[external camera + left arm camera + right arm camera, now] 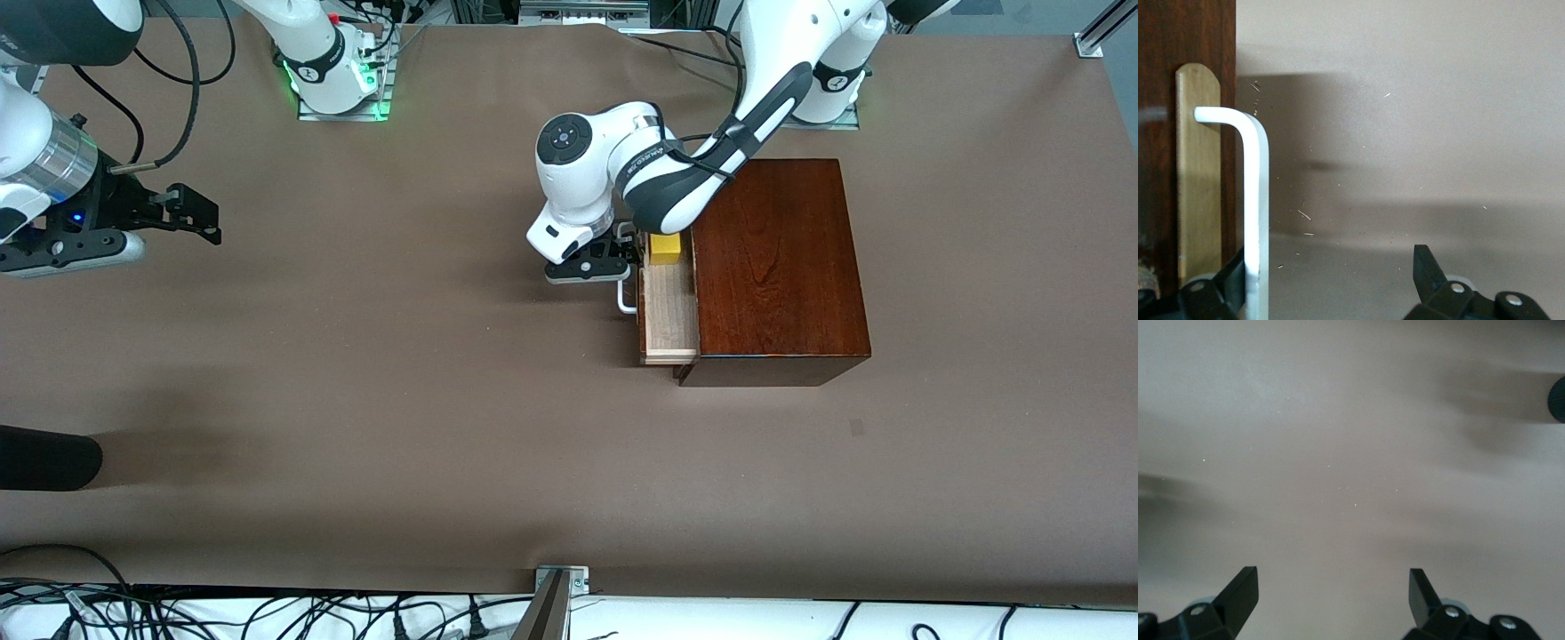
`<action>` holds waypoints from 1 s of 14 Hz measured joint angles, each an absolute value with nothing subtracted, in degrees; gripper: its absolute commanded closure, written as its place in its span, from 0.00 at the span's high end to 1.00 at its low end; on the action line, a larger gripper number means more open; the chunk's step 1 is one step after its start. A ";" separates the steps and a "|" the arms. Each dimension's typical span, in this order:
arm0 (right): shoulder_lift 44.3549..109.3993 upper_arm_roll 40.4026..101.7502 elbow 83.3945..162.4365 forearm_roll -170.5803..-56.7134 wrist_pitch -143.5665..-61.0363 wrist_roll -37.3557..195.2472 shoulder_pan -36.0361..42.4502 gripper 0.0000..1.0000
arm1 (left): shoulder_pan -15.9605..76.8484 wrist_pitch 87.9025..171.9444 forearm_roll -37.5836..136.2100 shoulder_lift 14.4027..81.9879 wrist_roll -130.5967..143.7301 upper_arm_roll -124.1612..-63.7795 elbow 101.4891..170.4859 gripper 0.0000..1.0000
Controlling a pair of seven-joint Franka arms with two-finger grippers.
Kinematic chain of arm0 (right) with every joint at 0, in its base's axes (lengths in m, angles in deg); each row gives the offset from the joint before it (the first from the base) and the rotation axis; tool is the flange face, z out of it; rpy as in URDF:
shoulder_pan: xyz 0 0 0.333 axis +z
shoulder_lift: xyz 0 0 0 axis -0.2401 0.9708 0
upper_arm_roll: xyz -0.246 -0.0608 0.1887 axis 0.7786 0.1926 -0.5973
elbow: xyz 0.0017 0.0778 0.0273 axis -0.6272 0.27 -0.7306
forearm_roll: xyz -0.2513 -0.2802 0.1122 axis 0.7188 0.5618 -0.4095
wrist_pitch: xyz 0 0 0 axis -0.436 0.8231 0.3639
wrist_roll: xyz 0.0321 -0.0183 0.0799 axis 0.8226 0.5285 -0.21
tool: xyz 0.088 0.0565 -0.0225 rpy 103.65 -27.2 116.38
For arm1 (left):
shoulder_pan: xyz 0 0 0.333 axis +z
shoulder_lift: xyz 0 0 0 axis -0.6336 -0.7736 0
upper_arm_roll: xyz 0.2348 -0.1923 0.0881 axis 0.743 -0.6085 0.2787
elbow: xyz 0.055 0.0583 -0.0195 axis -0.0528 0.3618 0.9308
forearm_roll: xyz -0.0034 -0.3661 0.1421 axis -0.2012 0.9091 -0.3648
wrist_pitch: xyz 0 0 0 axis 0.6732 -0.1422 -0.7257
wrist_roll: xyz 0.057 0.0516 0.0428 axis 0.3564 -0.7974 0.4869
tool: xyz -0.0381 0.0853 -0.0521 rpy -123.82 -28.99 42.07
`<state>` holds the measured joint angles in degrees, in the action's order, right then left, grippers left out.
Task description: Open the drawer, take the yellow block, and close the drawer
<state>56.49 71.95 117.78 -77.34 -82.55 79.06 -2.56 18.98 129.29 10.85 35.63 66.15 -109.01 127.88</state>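
Observation:
The drawer [669, 313] stands part-way out of the dark mahogany box [775, 267], its pale tray showing. The yellow block [665, 247] sits in the tray at the end nearer the robots' bases. My left gripper [620, 258] is open, low at the drawer's front, around the white handle [625, 300]. In the left wrist view the handle [1255, 200] lies against one finger [1231, 277] of the left gripper [1330, 259], with the dark drawer front [1158, 67] beside it. My right gripper [191, 213] is open and empty, waiting over bare table at the right arm's end; its fingertips [1245, 587] frame only table.
A black rounded object [44, 458] lies at the table's edge toward the right arm's end, nearer the front camera. A metal bracket [560, 582] and cables run along the table's front edge.

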 measured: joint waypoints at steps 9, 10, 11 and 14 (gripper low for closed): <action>56.82 71.98 117.77 -77.34 -83.79 79.44 -2.67 1.00 | 16.66 129.44 10.87 33.59 67.68 -109.59 121.94 1.00; 56.83 71.98 117.77 -77.34 -84.01 79.44 -2.67 1.00 | 16.67 127.80 10.87 33.86 67.68 -109.87 121.05 1.00; 56.85 71.98 117.77 -77.34 -84.23 79.45 -2.68 1.00 | 16.69 125.54 11.02 34.59 67.68 -110.24 120.10 1.00; 57.29 71.99 117.77 -77.34 -85.83 79.46 -2.68 1.00 | 18.05 119.35 16.91 40.68 64.45 -110.50 118.43 1.00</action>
<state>57.29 71.99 117.77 -77.34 -85.83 79.46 -2.68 18.05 119.35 16.91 40.68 64.45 -110.50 118.43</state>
